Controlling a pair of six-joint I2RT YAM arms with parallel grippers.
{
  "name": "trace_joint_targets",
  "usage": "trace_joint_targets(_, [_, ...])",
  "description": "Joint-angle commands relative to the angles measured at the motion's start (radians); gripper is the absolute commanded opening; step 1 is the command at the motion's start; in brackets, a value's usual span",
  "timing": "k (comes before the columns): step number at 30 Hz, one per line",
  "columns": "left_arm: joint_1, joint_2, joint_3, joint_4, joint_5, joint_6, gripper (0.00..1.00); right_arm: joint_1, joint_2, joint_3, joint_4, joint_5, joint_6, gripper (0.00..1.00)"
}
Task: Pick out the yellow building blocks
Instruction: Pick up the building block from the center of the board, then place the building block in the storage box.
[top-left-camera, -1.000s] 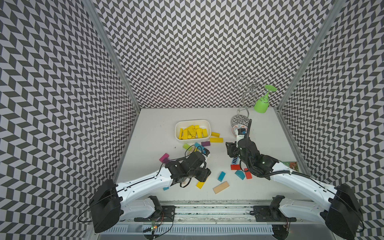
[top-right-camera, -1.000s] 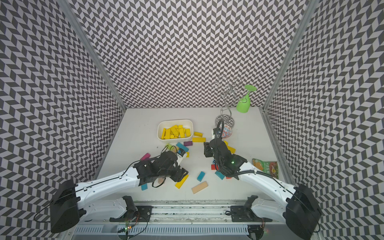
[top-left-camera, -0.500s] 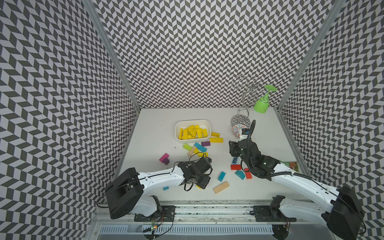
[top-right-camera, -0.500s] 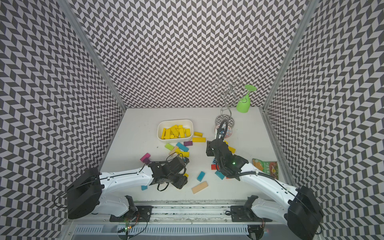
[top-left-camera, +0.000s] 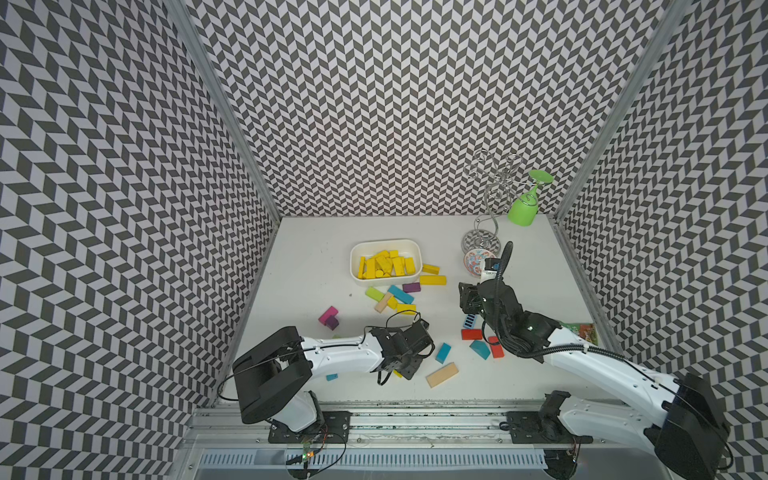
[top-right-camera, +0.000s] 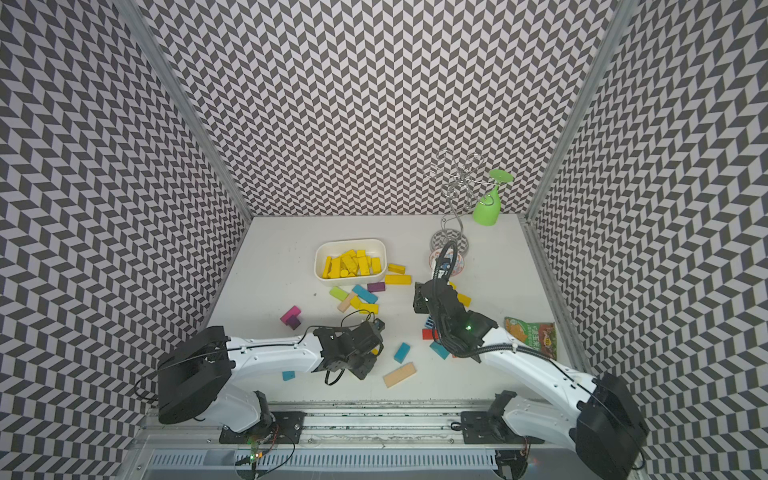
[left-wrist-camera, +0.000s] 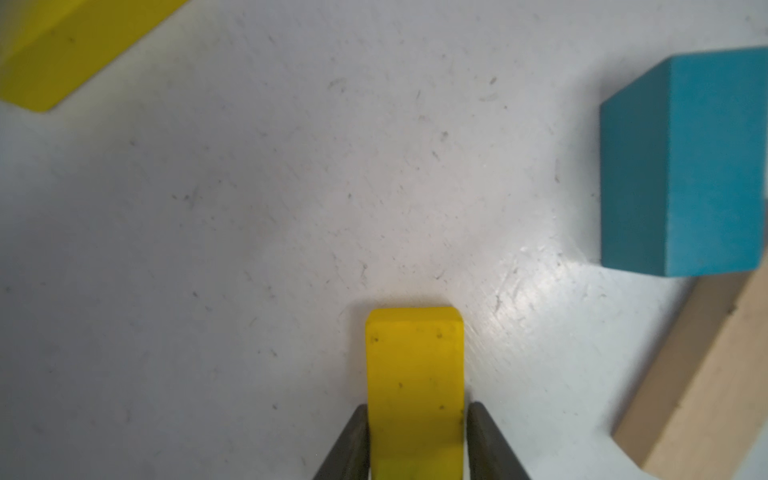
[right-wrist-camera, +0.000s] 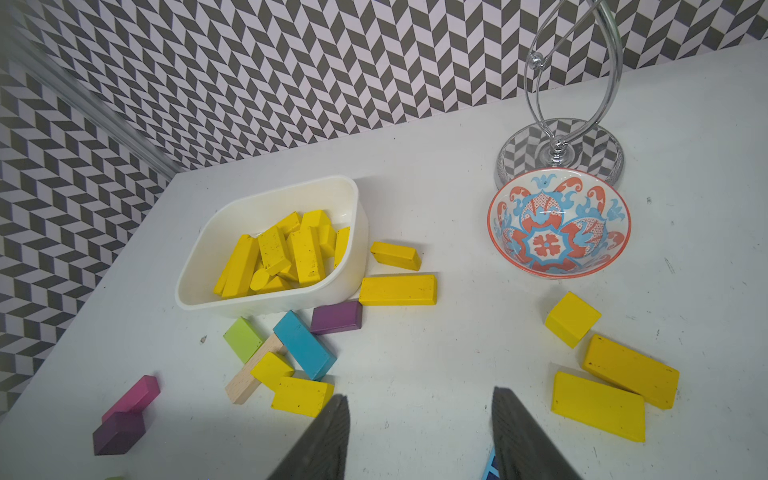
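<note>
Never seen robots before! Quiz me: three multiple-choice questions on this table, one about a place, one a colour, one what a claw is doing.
1. The patterned bowl sits: A in the tray; B beside the chrome stand's base; C on the packet.
2. The hanging goblet is: A green; B red; C blue.
3. The left gripper is: A wide open; B holding a blue block; C closed on a yellow block.
B, they stand side by side; A, plainly lime green; C, fingers press the block's sides.

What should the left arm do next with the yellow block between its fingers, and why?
Likely lift it straight up: the left gripper pinches both sides of the yellow block, which lies on the table, and the white bin of yellow blocks stands farther back.
</note>
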Motion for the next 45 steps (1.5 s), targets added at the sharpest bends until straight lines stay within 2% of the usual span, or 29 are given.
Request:
trace_joint_targets(1, [-0.01,0.033,0.005,-0.027,-0.024,-0.002,0.32,-0.007,-0.016,-0.005,0.017,0.021,0.014,0.56])
trace_joint_targets(8, [-0.011,-0.013,0.037,-0.031,-0.065,-0.029,0.14,-0.014,-0.017,-0.011,0.024,0.022,0.012,0.55])
trace_joint_targets(10, [-0.012,-0.05,0.057,-0.027,-0.081,-0.03,0.01,-0.02,-0.018,-0.013,0.031,0.021,0.008,0.55])
trace_joint_targets(17, [0.013,-0.195,0.145,-0.011,-0.224,-0.046,0.0,-0.046,0.017,0.003,0.063,0.0,-0.011,0.55])
trace_joint_targets(22, [0.182,-0.268,0.192,0.063,-0.216,-0.051,0.0,-0.066,0.048,0.017,0.079,-0.018,-0.024,0.55])
trace_joint_targets(25, [0.321,-0.271,0.195,0.162,-0.148,-0.06,0.0,-0.082,0.064,0.019,0.094,-0.037,-0.025,0.55])
trace_joint_targets(28, [0.459,-0.223,0.228,0.24,-0.046,-0.093,0.0,-0.095,0.084,0.025,0.099,-0.051,-0.028,0.55])
trace_joint_targets(30, [0.513,-0.17,0.27,0.264,-0.028,-0.094,0.0,-0.103,0.094,0.03,0.099,-0.057,-0.027,0.54])
trace_joint_targets(35, [0.591,-0.036,0.366,0.291,-0.013,-0.061,0.0,-0.12,0.107,0.034,0.098,-0.076,-0.02,0.54])
trace_joint_targets(40, [0.674,0.101,0.429,0.337,0.076,-0.066,0.0,-0.132,0.116,0.037,0.099,-0.082,-0.021,0.54])
trace_joint_targets(45, [0.697,0.242,0.499,0.329,0.079,-0.047,0.0,-0.14,0.123,0.043,0.098,-0.073,-0.027,0.54])
